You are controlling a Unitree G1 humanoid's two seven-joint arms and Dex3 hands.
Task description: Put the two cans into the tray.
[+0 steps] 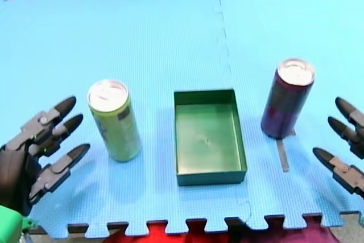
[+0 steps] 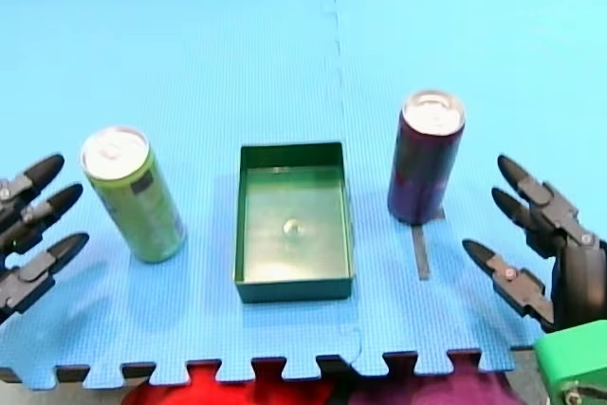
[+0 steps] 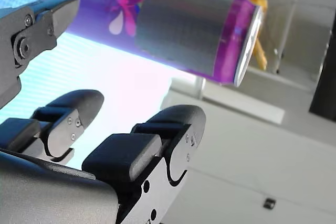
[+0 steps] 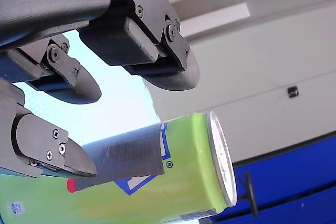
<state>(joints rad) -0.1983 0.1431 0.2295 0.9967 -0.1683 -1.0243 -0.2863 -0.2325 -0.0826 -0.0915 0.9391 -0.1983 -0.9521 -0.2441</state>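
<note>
- A blue foam mat (image 1: 170,38) of interlocking puzzle pieces is covering the whole work surface, with a seam running down the middle.
- The green tray (image 1: 211,177) is sitting in the center, close to the mat's front edge.
- The green can (image 1: 115,120) is standing upright on the mat left of the tray, apart from it.
- The purple can (image 1: 286,103) is standing upright right of the tray, near it but not touching. A grey tape strip (image 1: 282,155) is lying on the mat at its base.
- The left hand (image 1: 41,149) is hovering at the left edge, near the green can without touching it. Its fingers are uncurled and gripping nothing.
- The right hand (image 2: 539,246) is doing the same beside the purple can, uncurled and gripping nothing.
- Up close in the wrist views, each can is wearing a grey band around its body.
</note>
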